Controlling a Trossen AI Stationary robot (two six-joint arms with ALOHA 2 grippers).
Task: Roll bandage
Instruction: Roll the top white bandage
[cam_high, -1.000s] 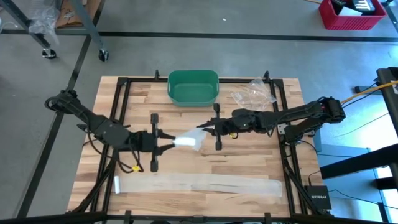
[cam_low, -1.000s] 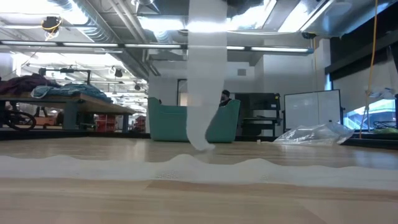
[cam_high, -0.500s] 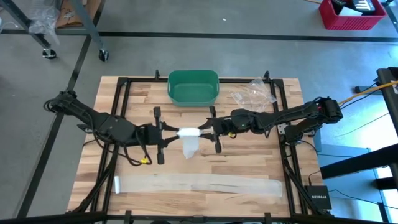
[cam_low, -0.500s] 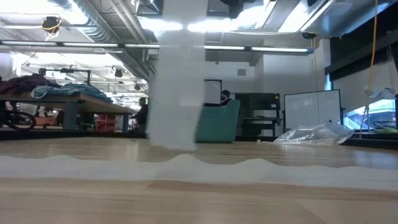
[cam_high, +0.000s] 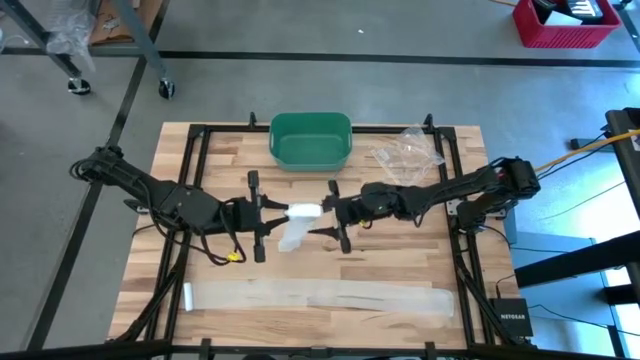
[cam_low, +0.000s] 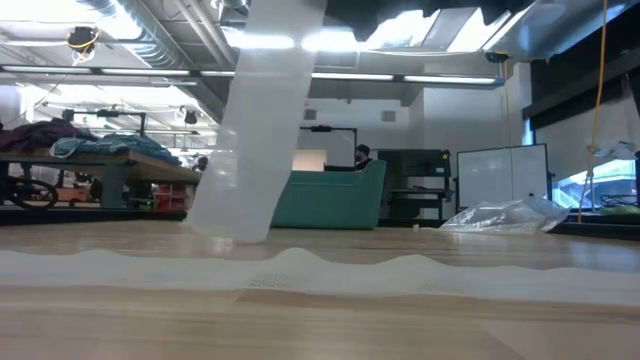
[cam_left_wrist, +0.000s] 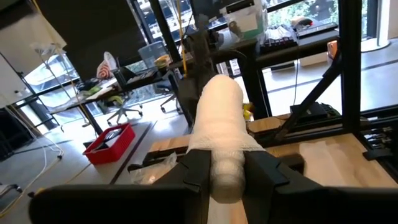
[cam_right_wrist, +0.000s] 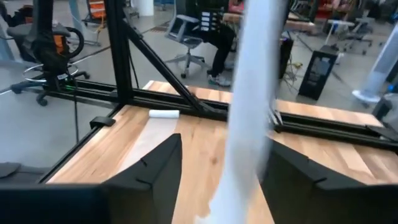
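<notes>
A white bandage roll (cam_high: 304, 211) sticks out level over the table's middle, with my left gripper (cam_high: 283, 213) shut on it. From the roll a loose tail (cam_high: 291, 237) hangs down toward the table; the low view shows this tail (cam_low: 252, 130) slanting. My right gripper (cam_high: 333, 212) faces the roll's free end, open. Its fingers stand on either side of the hanging tail (cam_right_wrist: 249, 106), apart from it. A second long bandage strip (cam_high: 320, 296) lies flat along the near edge, a small rolled end (cam_high: 187, 295) at its left. My left gripper pinches the roll's near end (cam_left_wrist: 227, 177) between its two fingers (cam_left_wrist: 194, 171). The fingers come level from the table's left and lie along the roll. The roll is lifted clear and points toward the right arm, its tail hanging slack below.
A green bin (cam_high: 311, 140) stands at the far middle edge, and a crumpled clear plastic bag (cam_high: 408, 153) lies to its right. Black frame rails (cam_high: 196, 190) run along the table's sides.
My right gripper has opened and let go of the bandage's end, sinking a little and tipping. My left gripper carried the roll a little toward the right and far side. The tail, hanging down between both grippers before, still hangs from the roll.
</notes>
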